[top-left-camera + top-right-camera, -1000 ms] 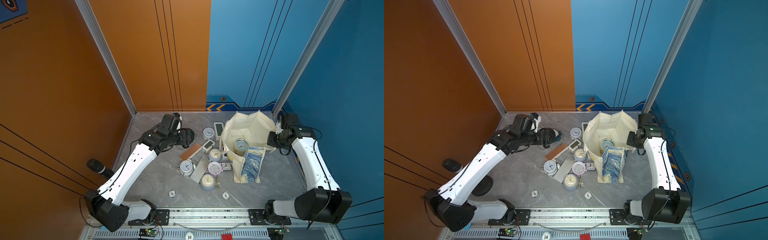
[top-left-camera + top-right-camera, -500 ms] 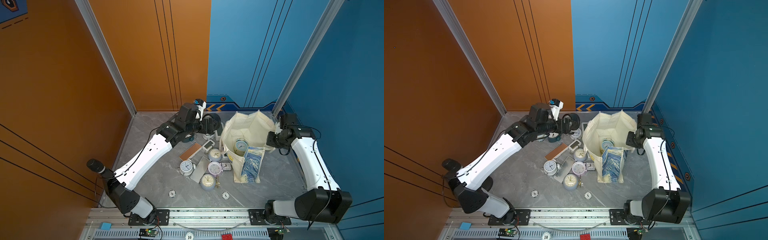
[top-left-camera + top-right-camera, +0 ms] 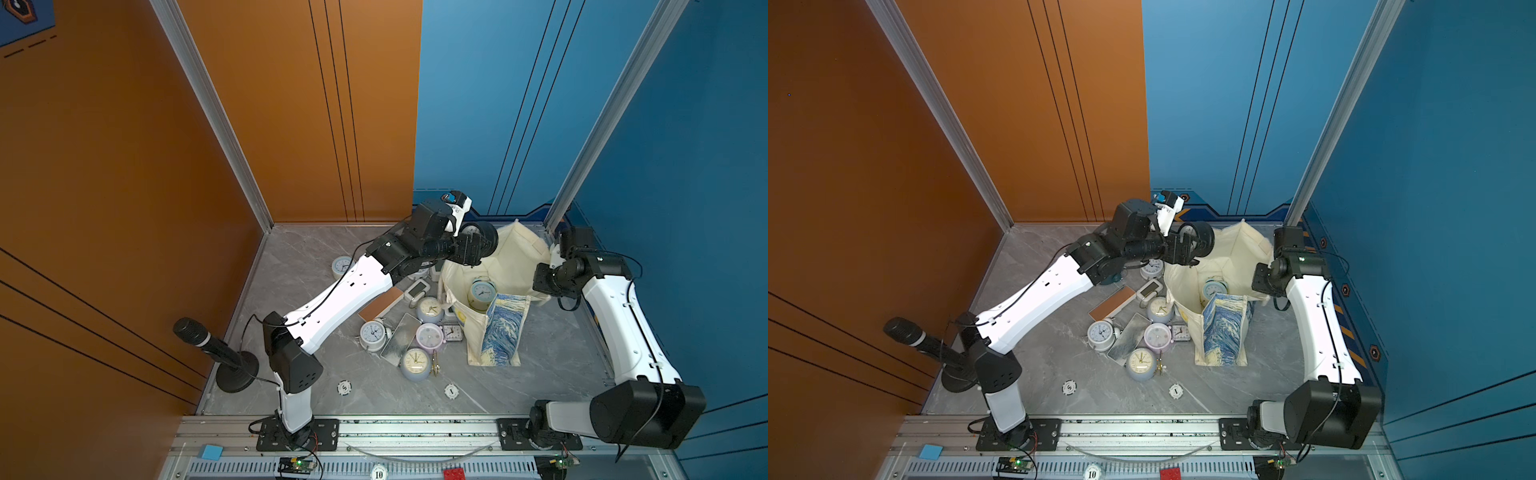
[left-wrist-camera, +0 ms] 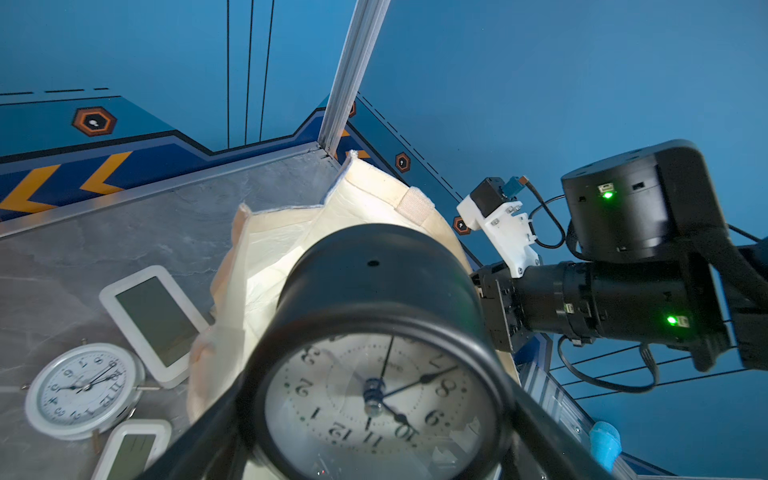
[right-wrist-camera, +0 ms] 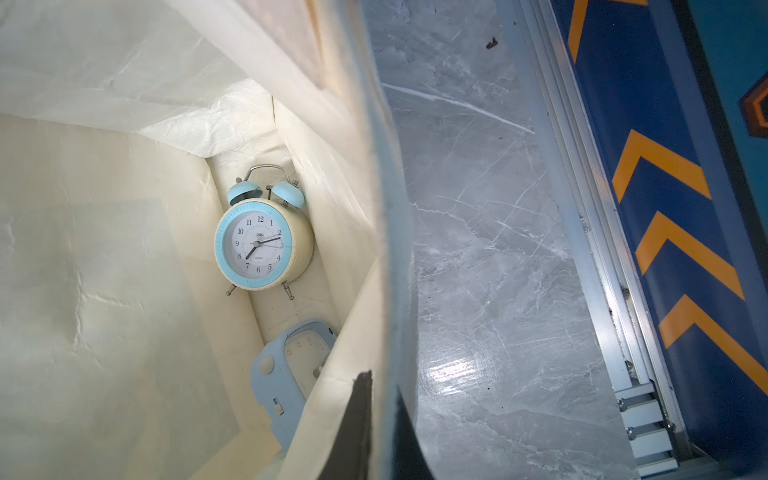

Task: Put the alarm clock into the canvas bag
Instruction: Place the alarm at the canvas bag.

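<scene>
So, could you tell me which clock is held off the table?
The black round clock in the left gripper's jaws; the others rest on the table or in the canvas bag.

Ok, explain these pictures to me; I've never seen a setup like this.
Two white robot arms, left arm and right arm, stand mounted at a grey table's front edge. Two pictures look down from overhead cameras set side by side; the other two come from a camera on each wrist. The left jaws grip a black alarm clock at the mouth of the open canvas bag. The right jaws pinch the bag's rim. Inside lie a blue twin-bell clock and a pale blue clock. More clocks and a microphone sit on the table.
</scene>
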### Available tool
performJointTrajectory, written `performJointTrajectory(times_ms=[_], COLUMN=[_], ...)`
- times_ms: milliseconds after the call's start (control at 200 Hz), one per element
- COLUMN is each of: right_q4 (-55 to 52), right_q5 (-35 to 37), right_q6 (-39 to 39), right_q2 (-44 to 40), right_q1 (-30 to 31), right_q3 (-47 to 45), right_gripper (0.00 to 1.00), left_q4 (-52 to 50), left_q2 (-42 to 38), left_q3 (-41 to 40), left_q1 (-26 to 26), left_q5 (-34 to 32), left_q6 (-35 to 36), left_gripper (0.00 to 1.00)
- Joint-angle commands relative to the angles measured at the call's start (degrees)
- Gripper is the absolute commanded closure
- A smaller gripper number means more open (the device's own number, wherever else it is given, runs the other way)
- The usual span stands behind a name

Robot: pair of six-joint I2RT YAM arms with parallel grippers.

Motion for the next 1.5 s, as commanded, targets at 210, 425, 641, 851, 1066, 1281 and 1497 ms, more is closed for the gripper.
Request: performJointTrajectory(times_ms=[210,425,641,851,1066,1281,1497], right_q4=[-0.4,-0.6,-0.6,-0.7,-0.8,-0.8,-0.9], right_q5=[-0.5,-0.7,-1.0,-1.5,-1.9,-2.3,-2.7], right_q6=[-0.5,-0.4,-0.3,-0.3,-0.2,-0.1,0.0], right_q2=[-0.7,-0.1,0.1,0.5,0.8,1.2,1.5], right_q1=[0.2,-0.1,-0.3,-0.6,-0.7,-0.7,-0.5], right_q3=[0.9,2.0,2.1,2.4,2.5,2.6,2.6], right_gripper=[0.92,0.92,0.92,0.92,0.92,0.92,0.92], left_q4=[-1.6,-4.1,-9.8,-12.8,-17.1,-19.8,-22.8], left_q2=[10.9,17.4,21.5,24.7,28.5,31.8,35.7], left_q3=[8.8,13.0,15.8,16.5,17.6,18.8,20.8], left_q1=[-2.4,-3.6,-5.4,-6.2,-7.0,-7.0,-6.8], left_q5=[4.2,9.6,13.7,19.5,25.5,26.8,25.9], left_q6=[1.1,0.4,2.2,4.0,6.8,8.0,8.6], left_gripper=[0.41,0.43,0.43,0.43,0.43,0.41,0.36])
